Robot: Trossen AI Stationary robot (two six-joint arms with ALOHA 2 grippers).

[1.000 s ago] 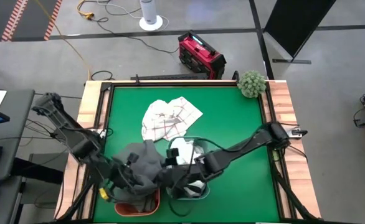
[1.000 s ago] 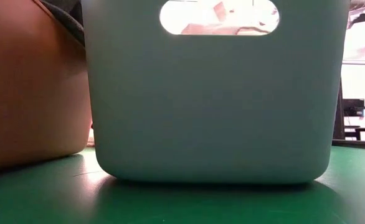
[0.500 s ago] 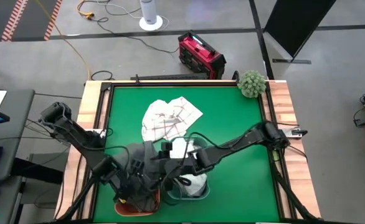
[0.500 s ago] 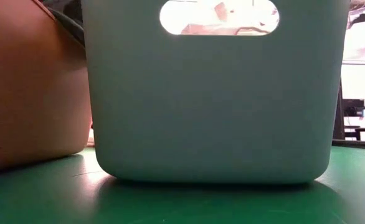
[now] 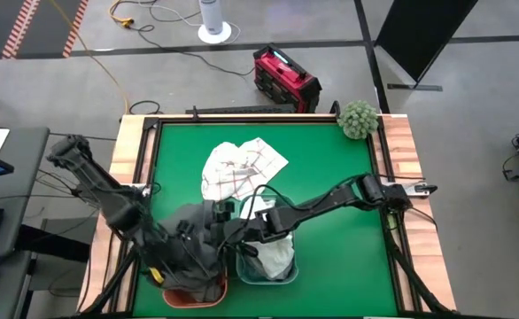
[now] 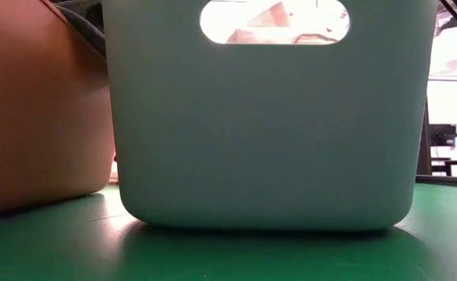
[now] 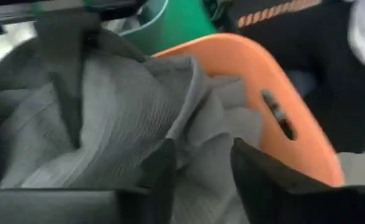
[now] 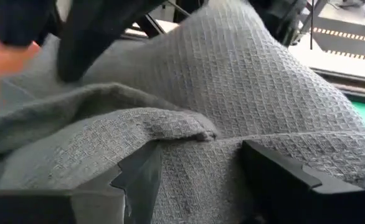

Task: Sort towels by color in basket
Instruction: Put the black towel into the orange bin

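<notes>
Hovering over orange basket (image 5: 195, 295), left hand (image 7: 201, 163) parted around grey towel (image 5: 195, 232), right hand (image 8: 198, 163) part open over it

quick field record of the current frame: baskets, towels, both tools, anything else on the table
orange basket: near edge, left of the other basket
grey towel: draped over the orange basket
pale green basket: beside the orange one, white cloth inside
checked towel: loose at mid-table, white with red lines
left tool: over the orange basket, fingers apart on either side of a grey towel fold
right tool: at the grey towel, open, cloth between its fingers
green fuzzy ball: far right corner
</notes>
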